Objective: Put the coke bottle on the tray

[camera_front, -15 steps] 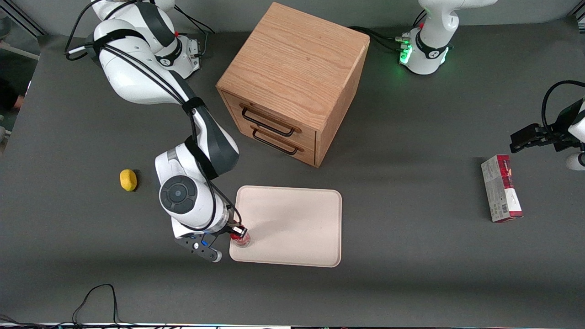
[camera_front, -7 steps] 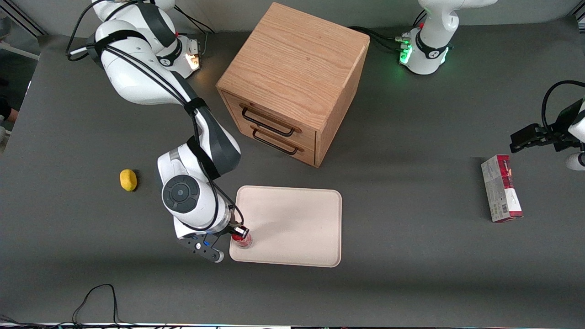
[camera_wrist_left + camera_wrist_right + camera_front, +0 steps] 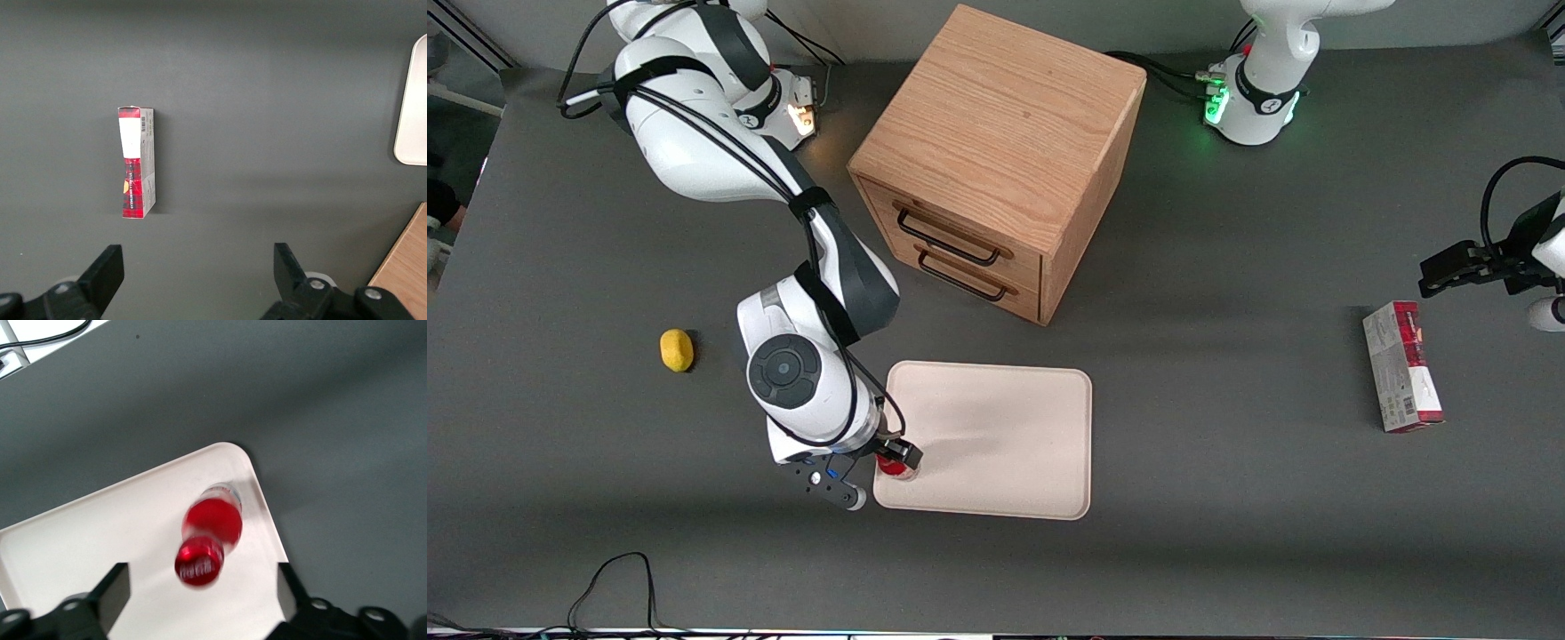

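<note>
coke bottle [image 3: 208, 540] | seen standing on the tray [image 3: 100, 540], near its corner at the working arm's end | gripper [image 3: 200, 600] held above it, fingers [image 3: 110, 593] spread wide, nothing gripped

Light is even and fairly bright across the front view, falling from above onto the matte dark table [image 3: 1227, 498], which shows no glare. Soft-edged shadows spread from the wooden cabinet [image 3: 996, 151] toward the parked arm's end of the table, and a faint shadow of the working arm lies on the tray [image 3: 1014, 444]. A green lamp and a warm one glow at the arm bases. In the right wrist view the coke bottle [image 3: 208, 543] is smeared by motion blur, while the gripper [image 3: 203, 603] fingers [image 3: 110, 590] are dark silhouettes, spread apart. The left wrist view is sharp, with the carton [image 3: 137, 162] casting a mild shadow.
</note>
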You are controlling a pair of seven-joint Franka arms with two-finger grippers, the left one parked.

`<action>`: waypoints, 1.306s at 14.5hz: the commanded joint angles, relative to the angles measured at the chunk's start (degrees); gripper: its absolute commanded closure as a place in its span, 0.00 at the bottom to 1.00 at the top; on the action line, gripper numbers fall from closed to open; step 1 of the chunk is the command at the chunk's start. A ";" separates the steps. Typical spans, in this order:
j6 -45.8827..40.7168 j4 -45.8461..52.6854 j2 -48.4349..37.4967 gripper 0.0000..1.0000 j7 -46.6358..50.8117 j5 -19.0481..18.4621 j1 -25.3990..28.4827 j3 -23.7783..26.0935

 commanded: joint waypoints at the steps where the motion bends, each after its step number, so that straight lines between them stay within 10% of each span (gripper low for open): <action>1: 0.11 2.19 1.18 0.00 -0.22 -1.39 0.56 -0.29; 8: -13.21 -2.79 -8.19 0.00 -7.93 0.53 -2.60 0.06; 19: -12.45 -55.88 -57.67 0.00 -44.57 8.62 -13.86 -5.64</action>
